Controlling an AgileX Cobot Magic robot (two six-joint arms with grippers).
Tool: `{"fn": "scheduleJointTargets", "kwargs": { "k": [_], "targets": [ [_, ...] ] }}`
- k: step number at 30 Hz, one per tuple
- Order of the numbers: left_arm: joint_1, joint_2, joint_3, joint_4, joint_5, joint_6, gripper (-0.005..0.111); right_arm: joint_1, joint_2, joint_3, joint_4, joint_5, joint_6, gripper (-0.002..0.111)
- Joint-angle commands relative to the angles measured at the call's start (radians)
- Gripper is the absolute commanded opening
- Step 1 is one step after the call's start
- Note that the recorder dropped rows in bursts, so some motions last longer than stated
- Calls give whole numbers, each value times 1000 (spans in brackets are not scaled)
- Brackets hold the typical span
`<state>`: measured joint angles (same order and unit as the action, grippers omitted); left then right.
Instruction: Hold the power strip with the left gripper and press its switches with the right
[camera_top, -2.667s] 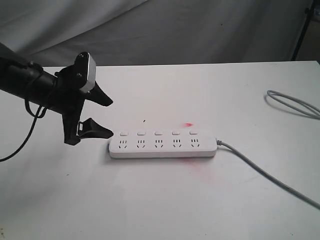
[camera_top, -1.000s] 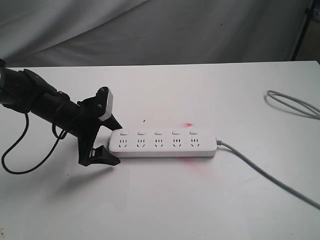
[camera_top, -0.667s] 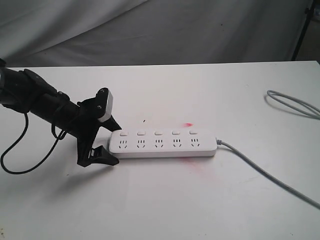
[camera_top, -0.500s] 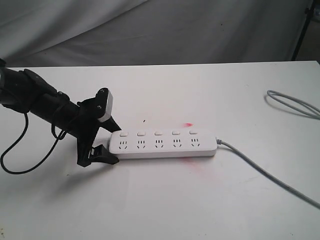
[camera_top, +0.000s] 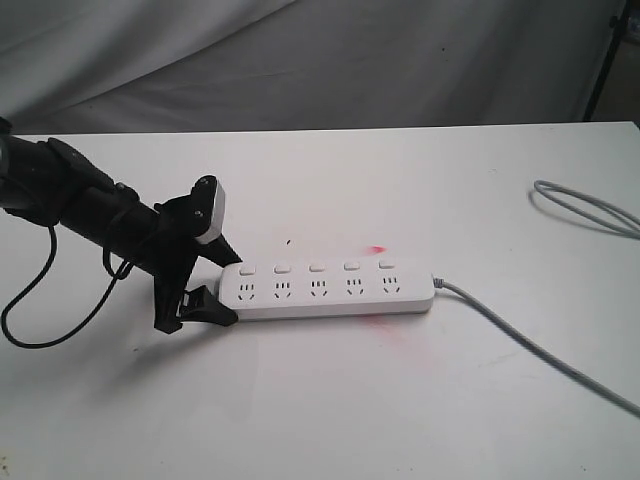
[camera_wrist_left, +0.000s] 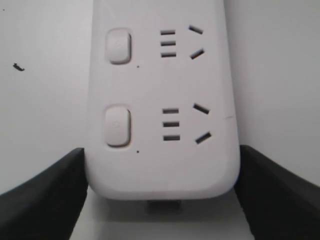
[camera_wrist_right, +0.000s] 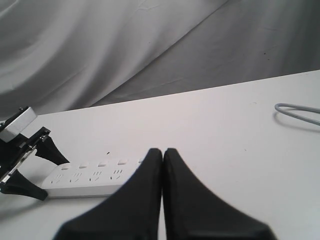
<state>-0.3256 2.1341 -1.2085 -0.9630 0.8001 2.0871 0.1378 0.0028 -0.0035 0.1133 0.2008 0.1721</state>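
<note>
The white power strip (camera_top: 330, 290) lies flat on the white table (camera_top: 330, 400), its five switches (camera_top: 316, 267) in a row along the far side. My left gripper (camera_top: 228, 288) straddles the strip's left end. In the left wrist view its black fingers (camera_wrist_left: 55, 195) press against both long sides of the power strip (camera_wrist_left: 160, 100), with two switches (camera_wrist_left: 118, 125) showing. My right gripper (camera_wrist_right: 162, 151) is shut with nothing in it, raised well short of the power strip (camera_wrist_right: 85, 182). It is out of the exterior view.
The grey cord (camera_top: 530, 345) runs from the strip's right end toward the table's front right. A loop of it (camera_top: 590, 205) lies at the far right edge. A red smudge (camera_top: 377, 249) marks the table behind the strip. Grey cloth (camera_top: 350, 60) hangs behind.
The left gripper came down from above the table to the strip's left end, and its fingers have closed in against the strip's sides.
</note>
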Motion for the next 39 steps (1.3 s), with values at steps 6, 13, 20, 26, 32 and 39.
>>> {"fn": "scheduleJointTargets", "kwargs": {
  "k": [6,13,20,26,32,39],
  "targets": [
    [-5,-1,-7,5,0,-4,69,-9,-3,4,7,-1,0,0],
    [-5,-1,-7,5,0,-4,69,-9,-3,4,7,-1,0,0],
    [-5,-1,-7,5,0,-4,69,-9,-3,4,7,-1,0,0],
    [-5,-1,-7,5,0,-4,69,-9,-3,4,-17,-1,0,0],
    [-5,-1,-7,5,0,-4,69,-9,-3,4,-17,-76,0,0],
    [-5,-1,-7,5,0,-4,69,-9,-3,4,141,-399,0,0]
  ]
}}
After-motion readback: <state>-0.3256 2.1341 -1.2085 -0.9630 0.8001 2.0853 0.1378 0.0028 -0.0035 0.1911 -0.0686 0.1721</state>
